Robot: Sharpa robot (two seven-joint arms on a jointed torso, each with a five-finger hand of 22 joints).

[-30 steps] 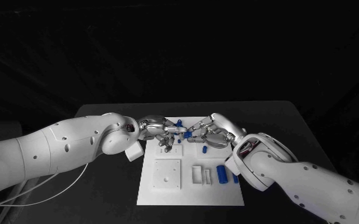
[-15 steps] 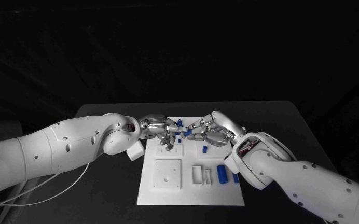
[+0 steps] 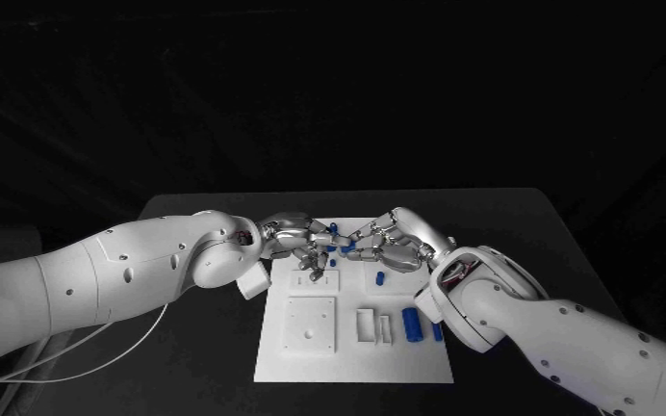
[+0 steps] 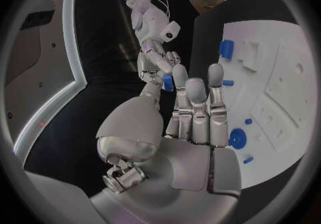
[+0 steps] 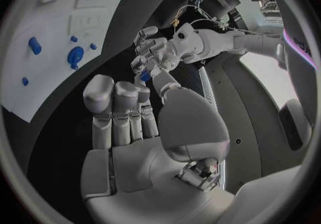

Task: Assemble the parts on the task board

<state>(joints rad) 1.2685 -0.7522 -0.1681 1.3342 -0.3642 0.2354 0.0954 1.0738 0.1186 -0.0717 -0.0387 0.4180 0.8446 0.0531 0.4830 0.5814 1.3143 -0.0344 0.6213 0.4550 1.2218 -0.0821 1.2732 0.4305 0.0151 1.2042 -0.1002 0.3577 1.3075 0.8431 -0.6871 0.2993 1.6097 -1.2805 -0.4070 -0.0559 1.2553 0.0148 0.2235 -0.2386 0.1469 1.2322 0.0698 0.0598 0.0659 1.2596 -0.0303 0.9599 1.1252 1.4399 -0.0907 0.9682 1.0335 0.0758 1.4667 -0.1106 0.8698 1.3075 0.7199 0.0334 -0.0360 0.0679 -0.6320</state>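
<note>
The white task board [image 3: 313,358] lies in the middle of the black table. Above its far end my left hand [image 3: 295,242] and right hand [image 3: 392,247] meet fingertip to fingertip. A small blue part [image 3: 338,234] sits between them. In the left wrist view, the left hand [image 4: 194,117] pinches the blue part [image 4: 167,82] with thumb and fingertip while the right hand [image 4: 157,59] touches it from the other side. The right wrist view shows the right hand [image 5: 134,117] at the same blue part [image 5: 144,77], against the left hand [image 5: 155,53].
Several blue parts lie or stand on the board: a cylinder [image 3: 412,322] at its right side, a round piece [image 4: 237,138] and a block [image 4: 227,48]. White raised blocks [image 3: 311,321] stand on the board. Bare black table [image 3: 514,233] surrounds it.
The right hand has shifted slightly toward the far side and closer to the left hand. The blue part stays between both hands' fingertips.
</note>
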